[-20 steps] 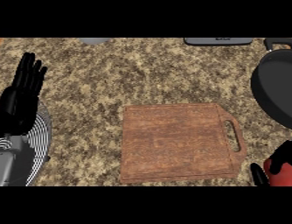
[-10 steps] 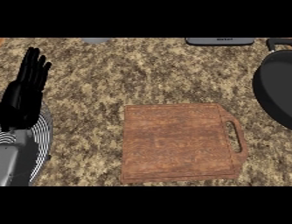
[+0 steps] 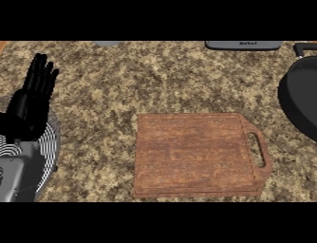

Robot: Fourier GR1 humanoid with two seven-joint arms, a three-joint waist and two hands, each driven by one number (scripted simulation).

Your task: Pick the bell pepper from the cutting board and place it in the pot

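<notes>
A brown wooden cutting board (image 3: 196, 154) with a handle slot on its right lies in the middle of the speckled counter, its top bare. A black pot (image 3: 312, 104) sits at the right edge, partly cut off by the view. No bell pepper shows anywhere. My left hand (image 3: 32, 97) rests open at the left edge, fingers straight and pointing up. My right hand is out of view.
A grey appliance (image 3: 244, 45) stands at the counter's back edge. A black-and-white striped round object (image 3: 46, 156) lies under my left forearm at the lower left. The counter's wooden edge shows at the far left.
One second ago my right hand with a red thing in it showed at the lower right; it has since left the view. The left hand shifted slightly right.
</notes>
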